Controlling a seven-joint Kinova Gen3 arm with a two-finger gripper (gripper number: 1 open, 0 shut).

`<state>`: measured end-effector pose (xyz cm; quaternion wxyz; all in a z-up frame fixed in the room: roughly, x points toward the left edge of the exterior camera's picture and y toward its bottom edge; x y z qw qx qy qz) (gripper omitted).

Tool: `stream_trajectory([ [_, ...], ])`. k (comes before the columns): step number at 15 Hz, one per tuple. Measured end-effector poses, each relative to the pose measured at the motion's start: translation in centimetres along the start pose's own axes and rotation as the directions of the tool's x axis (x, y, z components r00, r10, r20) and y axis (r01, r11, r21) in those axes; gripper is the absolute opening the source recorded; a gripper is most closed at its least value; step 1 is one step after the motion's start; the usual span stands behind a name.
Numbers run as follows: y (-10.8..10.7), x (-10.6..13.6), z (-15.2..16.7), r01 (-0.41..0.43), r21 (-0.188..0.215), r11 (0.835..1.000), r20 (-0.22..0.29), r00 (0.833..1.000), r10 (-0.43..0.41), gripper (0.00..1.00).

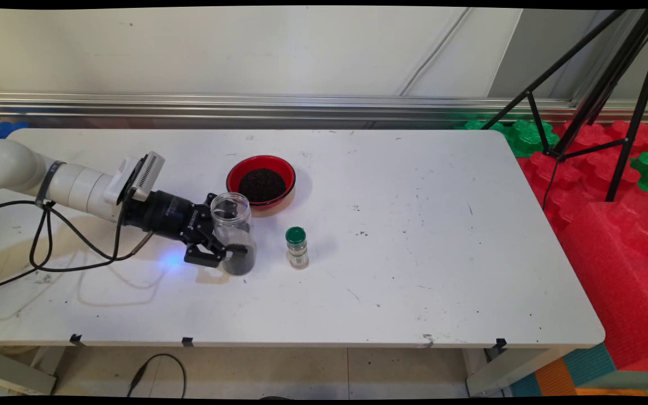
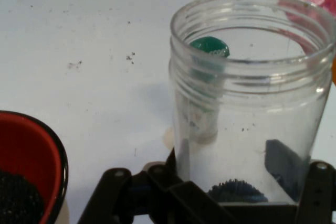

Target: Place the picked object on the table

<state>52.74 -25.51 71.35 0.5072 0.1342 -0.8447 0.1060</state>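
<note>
The clear plastic jar (image 1: 234, 216) (image 2: 252, 103) stands lidless on the left half of the white table (image 1: 414, 253) (image 2: 79, 24), mouth up, with a shallow layer of dark granules at its bottom. The black gripper (image 1: 227, 233) (image 2: 231, 171) reaches in low and slanting down from the left. It is closed around the jar's lower body, one finger (image 1: 211, 257) on the near side and the other behind. The hand view shows the pads pressed to the wall on both sides. Whether the base rests on the table or is just clear of it I cannot tell; it looks to be resting.

Just behind the jar, to its right, sits a red bowl (image 1: 234, 174) (image 2: 31, 145) holding a mound of the same kind of dark granules (image 1: 261, 184) (image 2: 16, 203). The jar's rim comes near the bowl's rim, but the two seem apart. To the jar's right, a little apart, a small spice bottle with a green cap (image 1: 297, 247) (image 2: 210, 48) stands upright; the hand view shows it through the jar's wall.

Room is tight on those two sides only. The table in front of the jar runs bare to the near edge, and the whole right half is bare white surface. Black cables (image 1: 43, 242) droop from the arm onto the table's left end. Past the right edge lie red foam mats (image 1: 611, 225) and a black tripod (image 1: 599, 84), well apart from the gripper.
</note>
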Motion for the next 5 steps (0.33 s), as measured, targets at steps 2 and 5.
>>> stream_trajectory([
  [2, 0.1, -0.26, 0.11, 0.001, 0.001, 1.0, 0.002, 1.0, -0.001, 1.0],
  [5, 0.23, -0.51, 0.18, 0.002, 0.001, 1.0, 0.002, 1.0, -0.002, 1.0],
])
